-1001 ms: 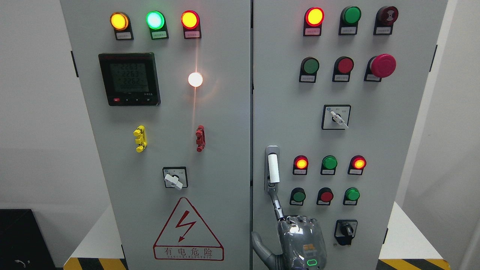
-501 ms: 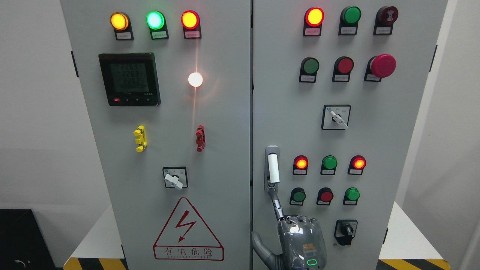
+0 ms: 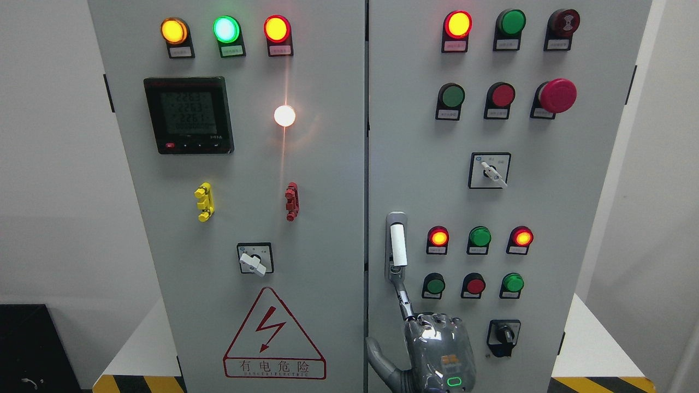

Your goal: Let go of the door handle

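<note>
The door handle (image 3: 398, 245) is a grey upright lever with a white grip, set at the left edge of the cabinet's right door (image 3: 415, 164). My right hand (image 3: 437, 349) comes up from the bottom edge, its back facing me, just below the handle. One finger (image 3: 403, 299) stretches up, and its tip reaches the handle's lower end. The thumb (image 3: 378, 356) is spread out to the left. Nothing is wrapped around the white grip. The left arm does not show.
The right door carries lit and unlit push buttons, a red emergency button (image 3: 557, 95) and two rotary switches (image 3: 490, 170). The left door (image 3: 246, 191) has a meter (image 3: 188, 114), indicator lamps and a warning triangle (image 3: 273, 338). Yellow-black floor tape runs below.
</note>
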